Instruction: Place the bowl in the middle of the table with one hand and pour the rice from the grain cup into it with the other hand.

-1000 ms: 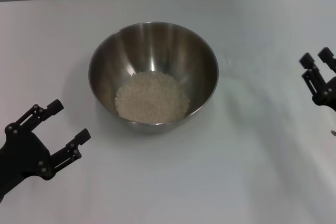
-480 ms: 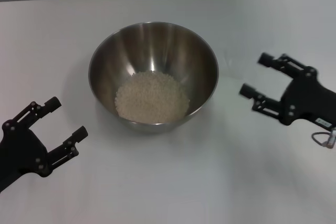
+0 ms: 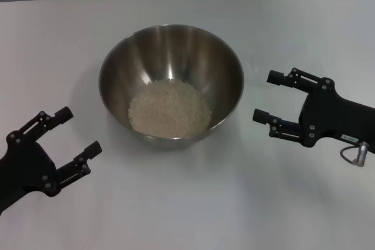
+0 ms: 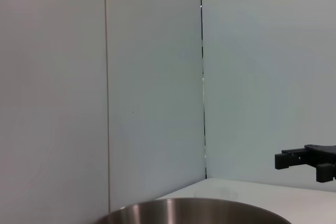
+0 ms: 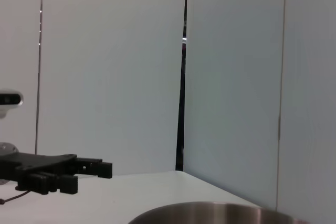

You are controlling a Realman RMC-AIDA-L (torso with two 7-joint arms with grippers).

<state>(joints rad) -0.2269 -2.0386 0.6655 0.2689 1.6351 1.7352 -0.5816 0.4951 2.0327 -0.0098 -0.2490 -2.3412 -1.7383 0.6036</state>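
One bowl (image 3: 171, 83) — one heap of rice (image 3: 169, 108); one table (image 3: 234, 203); two grippers — left gripper (image 3: 77, 136), right gripper (image 3: 266, 96).

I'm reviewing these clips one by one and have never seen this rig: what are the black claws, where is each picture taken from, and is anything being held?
The claws are the grippers of a two-armed robot. The head view looks down at a white table from the robot's head. A steel bowl stands mid-table with a heap of rice in it. The left gripper and right gripper sit on either side of the bowl, both open and empty. The other two pictures come from cameras on the wrists; each shows the bowl's rim, a wall and the opposite arm's gripper. No grain cup is in view.
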